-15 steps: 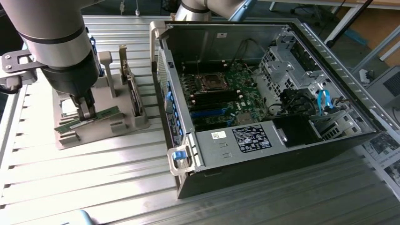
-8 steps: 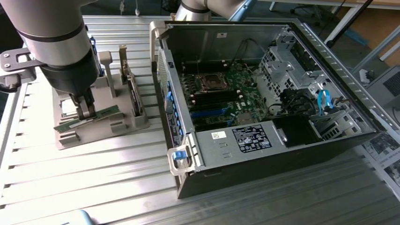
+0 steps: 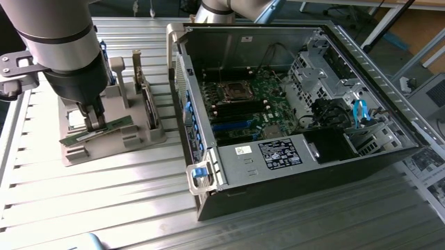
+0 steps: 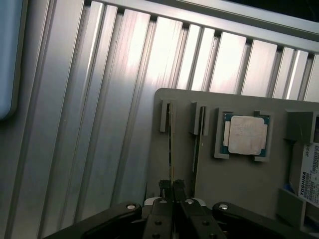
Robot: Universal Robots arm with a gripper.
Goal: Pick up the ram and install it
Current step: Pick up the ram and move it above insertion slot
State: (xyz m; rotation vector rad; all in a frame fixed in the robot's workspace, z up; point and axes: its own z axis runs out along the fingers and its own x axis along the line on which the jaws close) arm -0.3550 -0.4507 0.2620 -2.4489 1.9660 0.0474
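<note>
The ram is a thin green stick held above the grey parts holder at the exterior view's left. My gripper stands straight over it, its fingers pressed on the stick's middle. In the wrist view the ram shows edge-on above the holder, and my gripper is shut on its upper edge. A second thin board stands in a slot of the holder. The open computer case lies at the exterior view's right, with dark memory slots on its motherboard.
A square silver CPU sits in a pocket of the holder, beside a labelled hard drive. Upright cards stand in the holder behind the gripper. The ribbed aluminium table runs in front of the holder and case.
</note>
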